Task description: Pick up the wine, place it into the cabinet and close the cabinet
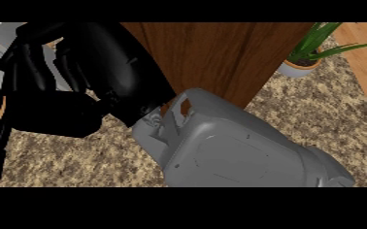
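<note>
Hand [108,77] raised against wooden cabinet door [215,58], fingers curled.

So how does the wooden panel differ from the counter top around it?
The wooden panel is plain brown with fine vertical grain; the counter top is speckled beige. The panel rises behind the black hand; the counter top lies flat and bears a potted plant. The grey forearm hides part of both.

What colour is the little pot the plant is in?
The pot is light grey, almost white, holding a green plant. It shows at the head view's upper right.
</note>
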{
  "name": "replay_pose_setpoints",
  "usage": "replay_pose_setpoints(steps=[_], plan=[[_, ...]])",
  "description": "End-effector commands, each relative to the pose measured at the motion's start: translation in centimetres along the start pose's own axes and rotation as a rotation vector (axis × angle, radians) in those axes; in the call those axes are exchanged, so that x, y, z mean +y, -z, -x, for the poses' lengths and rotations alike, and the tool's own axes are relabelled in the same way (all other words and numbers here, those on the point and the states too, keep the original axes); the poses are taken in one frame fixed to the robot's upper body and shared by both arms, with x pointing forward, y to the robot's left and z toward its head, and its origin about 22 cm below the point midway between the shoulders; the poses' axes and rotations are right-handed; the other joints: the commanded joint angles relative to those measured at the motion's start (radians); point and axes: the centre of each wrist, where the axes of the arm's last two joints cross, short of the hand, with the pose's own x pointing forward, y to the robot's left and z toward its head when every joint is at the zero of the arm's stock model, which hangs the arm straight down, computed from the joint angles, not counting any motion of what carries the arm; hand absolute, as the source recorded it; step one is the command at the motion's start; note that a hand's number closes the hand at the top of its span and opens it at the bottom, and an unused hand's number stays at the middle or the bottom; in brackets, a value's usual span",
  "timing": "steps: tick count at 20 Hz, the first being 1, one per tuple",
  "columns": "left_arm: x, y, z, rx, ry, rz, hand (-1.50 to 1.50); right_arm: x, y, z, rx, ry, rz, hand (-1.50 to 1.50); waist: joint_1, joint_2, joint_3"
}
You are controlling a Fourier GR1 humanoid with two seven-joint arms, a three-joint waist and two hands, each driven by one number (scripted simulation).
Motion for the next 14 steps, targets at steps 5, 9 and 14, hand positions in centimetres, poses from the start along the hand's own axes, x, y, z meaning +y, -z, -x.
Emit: replay_pose_setpoints(steps=[5,9,14], plan=[[-0.1,0.5,-0.7,-0.005,0.013,0.007,-1.5,-4.6,4.0,4.1,0.055,0.014,0.054,1.5,-0.009,0.0,0.002],[-0.7,-0.8,0.0,-0.008,0.026,-0.017,-1.5,-5.8,3.8,6.2,0.08,-0.031,0.057,1.5,-0.013,-0.002,0.002],[-0.1,0.0,0.4,-0.01,0.008,0.008,-1.5,-7.9,5.0,7.9,0.069,-0.03,0.104,1.5,0.0,0.005,0.001]])
